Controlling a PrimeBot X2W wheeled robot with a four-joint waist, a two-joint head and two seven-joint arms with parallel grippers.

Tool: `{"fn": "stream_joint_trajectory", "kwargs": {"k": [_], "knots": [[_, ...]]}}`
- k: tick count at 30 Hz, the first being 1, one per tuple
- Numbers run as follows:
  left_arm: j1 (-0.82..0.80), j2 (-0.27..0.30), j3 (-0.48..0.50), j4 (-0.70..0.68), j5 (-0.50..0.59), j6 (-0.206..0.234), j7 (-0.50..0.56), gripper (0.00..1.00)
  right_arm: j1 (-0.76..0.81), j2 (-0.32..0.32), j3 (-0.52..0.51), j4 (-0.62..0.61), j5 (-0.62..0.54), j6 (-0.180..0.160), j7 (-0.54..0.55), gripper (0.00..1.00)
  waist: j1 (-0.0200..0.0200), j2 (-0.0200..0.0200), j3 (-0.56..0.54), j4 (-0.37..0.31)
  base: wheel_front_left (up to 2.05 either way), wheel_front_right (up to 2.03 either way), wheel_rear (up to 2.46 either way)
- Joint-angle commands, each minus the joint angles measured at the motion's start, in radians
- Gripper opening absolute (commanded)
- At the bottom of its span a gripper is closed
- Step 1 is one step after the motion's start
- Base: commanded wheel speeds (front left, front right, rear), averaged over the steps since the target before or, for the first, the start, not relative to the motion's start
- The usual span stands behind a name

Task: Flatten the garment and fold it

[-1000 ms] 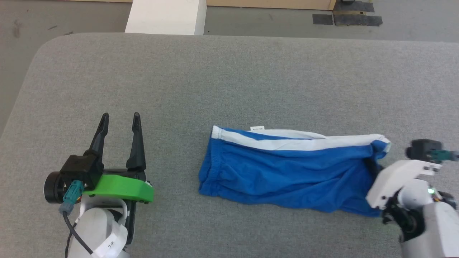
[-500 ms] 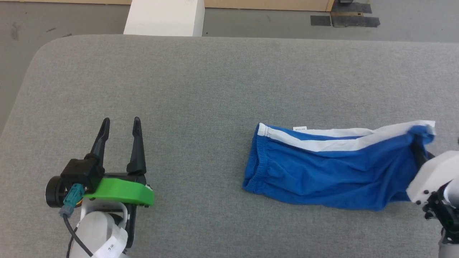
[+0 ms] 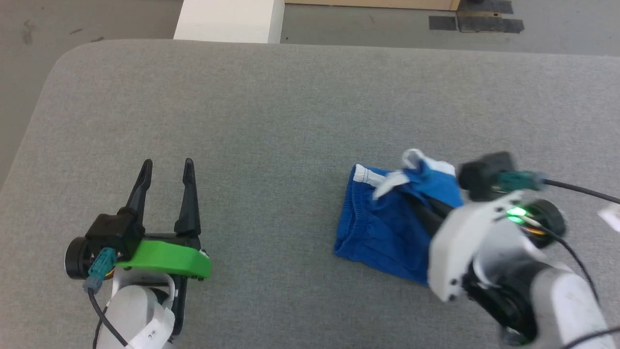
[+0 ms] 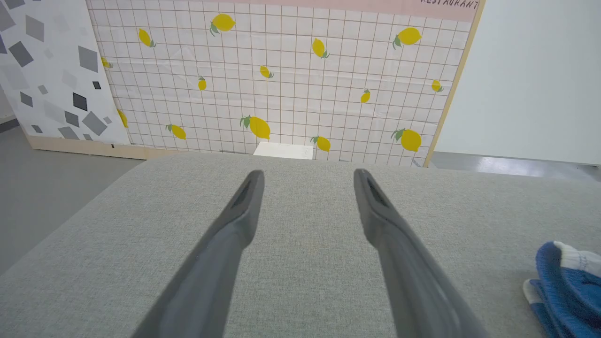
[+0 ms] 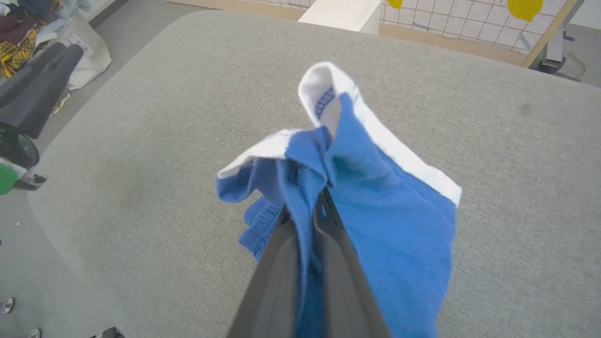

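At the left, the left gripper (image 3: pixel 167 164) hovers well above the grey table (image 3: pixel 290 111), its two dark fingers spread wide with nothing between them. Its forearm is cut off by the bottom edge of the head view. In its wrist view the fingers point toward a lemon-patterned wall panel (image 4: pixel 291 70) and a white box (image 4: pixel 284 150), just the top of which clears the table's far edge. Right of the table's middle lies the garment (image 3: pixel 382 232), bunched rather than flat. Its lower part sits on the table in a rumpled blue heap with the gathered hem toward the left, while one corner with the white band is lifted and curled over on top. How many layers lie beneath cannot be made out. In the left wrist view it is a blue and white lump cut off by the right and bottom edges. The right gripper (image 3: pixel 420 207) comes in from the lower right, its jaws pressed narrow on the raised blue cloth. Its fingertips are buried in the fabric, and the wrist and its camera cover the garment's right side. The head view blurs this arm. At the far right edge a small white shape (image 3: pixel 610 215) is smeared and cut off, too vague to name.
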Motion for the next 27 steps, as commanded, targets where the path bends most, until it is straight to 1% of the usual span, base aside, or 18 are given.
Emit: {"fn": "stream_joint_trajectory", "kwargs": {"k": [1,4,12,13,14,15,17,19,22,24,27], "knots": [[-0.014,-0.005,-0.002,-0.002,0.007,-0.005,-0.005,1.00,-0.035,-0.001,0.021,0.026,-0.006,0.004,-0.007,0.00,0.0000,0.0000,0.008,0.008,0.00,0.00,0.00],[-0.023,-0.006,-0.008,-0.001,0.005,-0.005,-0.005,1.00,-0.090,-0.001,0.073,0.118,-0.006,0.004,-0.036,0.00,0.0000,0.0000,0.020,0.020,0.00,0.00,0.00],[-0.035,-0.008,-0.021,0.001,0.001,-0.007,-0.005,1.00,-0.207,-0.001,0.167,0.370,0.011,0.004,-0.109,0.00,0.0000,0.0000,0.046,0.040,0.00,0.00,0.00],[-0.035,-0.008,-0.021,0.002,0.001,-0.007,-0.005,1.00,-0.216,-0.001,0.176,0.388,0.013,0.004,-0.114,0.18,0.0000,0.0000,0.046,0.040,0.00,0.00,0.00],[-0.035,-0.009,-0.021,0.002,0.001,-0.007,-0.005,1.00,-0.226,-0.001,0.187,0.404,0.020,0.004,-0.124,0.57,0.0000,0.0000,0.047,0.042,0.00,0.00,0.00],[-0.034,-0.009,-0.021,0.003,0.002,-0.007,-0.005,1.00,-0.230,-0.001,0.192,0.413,0.030,0.004,-0.130,1.00,0.0000,0.0000,0.046,0.042,0.00,0.00,0.00],[-0.032,-0.009,-0.020,0.005,0.001,-0.007,-0.005,1.00,-0.236,-0.001,0.206,0.416,0.047,0.004,-0.139,1.00,0.0000,0.0000,0.043,0.040,0.00,0.00,0.00],[-0.028,-0.009,-0.018,0.007,0.001,-0.007,-0.005,1.00,-0.236,-0.001,0.211,0.393,0.067,0.004,-0.158,1.00,0.0000,0.0000,0.034,0.035,0.00,0.00,0.00],[-0.020,-0.009,-0.018,0.011,0.001,-0.007,-0.005,1.00,-0.217,-0.001,0.196,0.318,0.109,0.004,-0.208,1.00,0.0000,0.0000,0.017,0.025,0.00,0.00,0.00],[-0.015,-0.009,-0.018,0.012,0.002,-0.007,-0.005,1.00,-0.199,-0.001,0.166,0.255,0.126,0.004,-0.262,1.00,0.0000,0.0000,0.007,0.016,0.00,0.00,0.00],[-0.008,-0.009,-0.020,0.012,0.003,-0.008,-0.005,1.00,-0.156,-0.001,0.083,0.160,0.145,0.004,-0.391,1.00,0.0000,0.0000,-0.009,0.003,0.00,0.00,0.00]]}}
